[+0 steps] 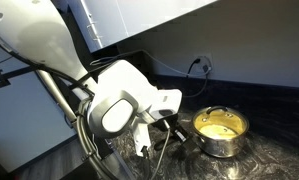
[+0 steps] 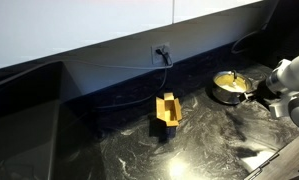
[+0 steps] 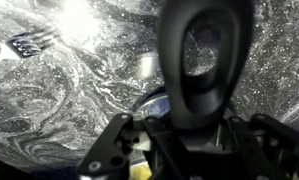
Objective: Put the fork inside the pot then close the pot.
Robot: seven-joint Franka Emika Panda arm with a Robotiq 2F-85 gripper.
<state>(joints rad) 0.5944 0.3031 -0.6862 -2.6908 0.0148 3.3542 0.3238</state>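
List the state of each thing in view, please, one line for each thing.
pot: upright, uncovered, no lid on it.
fork: lying flat on the counter, not held, outside the pot.
end effector: close to the pot; open or shut cannot be told.
wall socket: cable plugged in.

Both exterior views face the pot (image 1: 220, 126) (image 2: 229, 85) from different angles; wrist view looks closely downward.
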